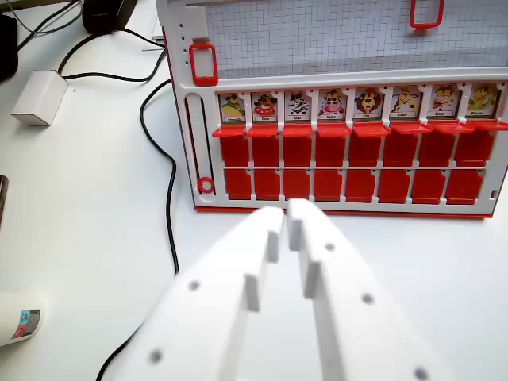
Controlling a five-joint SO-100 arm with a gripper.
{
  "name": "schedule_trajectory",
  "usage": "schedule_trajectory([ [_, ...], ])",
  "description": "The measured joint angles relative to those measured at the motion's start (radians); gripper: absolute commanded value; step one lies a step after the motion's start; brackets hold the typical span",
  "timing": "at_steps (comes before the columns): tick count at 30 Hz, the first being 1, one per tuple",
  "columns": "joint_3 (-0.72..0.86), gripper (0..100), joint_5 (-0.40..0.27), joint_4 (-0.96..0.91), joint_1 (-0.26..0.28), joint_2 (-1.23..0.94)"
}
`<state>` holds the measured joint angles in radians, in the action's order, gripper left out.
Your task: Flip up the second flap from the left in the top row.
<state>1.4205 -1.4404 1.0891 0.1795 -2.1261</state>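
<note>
Far left, top edge: dark objs, cropped, can't ID. A white boxy adapter (37, 97) lies on the white counter (87, 214), matte plastic, rounded corners. Bottom left: a white cylinder (17, 319) w/ a small teal/red label, print too small to read. A sliver of something dark shows at the left edge, mid-height. One black cable (169, 194) snakes from the top down past the board's left side to the bottom edge; a 2nd black cable runs along the top left.

Board (341, 48): white plastic frame, red base, grey grid panel on top. 2 red loop clips on the panel, one (203, 63) at its left edge, one (427, 13) top right, cropped. A slot w/ a red ring marker (206, 185) runs down the left frame.

Top row: 8 flaps in view, all folded down, each showing a cartoon animal card w/ a name strip; names too blurred to read surely. 2nd from left (264, 109) is down like the others, red-toned animal, btwn flap 1 (232, 108) and the zebra-like flap 3 (298, 107). Below: 2 rows of flat red rectangular tiles, approx 8 each, glossy, face-down, nothing legible.

Hand (286, 214): white 3D-printed plastic, 2 long tapered fingers w/ small dark screw holes, fills bottom centre. Tips nearly together, only a thin gap btwn them, clamped on nothing. Tips sit just before the board's red base, below cols 2–3, apart from the flaps.
</note>
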Motion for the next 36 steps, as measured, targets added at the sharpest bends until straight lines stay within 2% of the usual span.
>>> schedule_trajectory([
  [4,0.124,0,-0.037,-0.046,0.000,-0.060],
  [6,0.137,0,-0.046,-0.061,0.000,-0.091],
  [32,0.137,0,-0.051,-0.066,0.000,-0.110],
  [36,0.123,0,-0.021,-0.048,-0.012,-0.048],
])
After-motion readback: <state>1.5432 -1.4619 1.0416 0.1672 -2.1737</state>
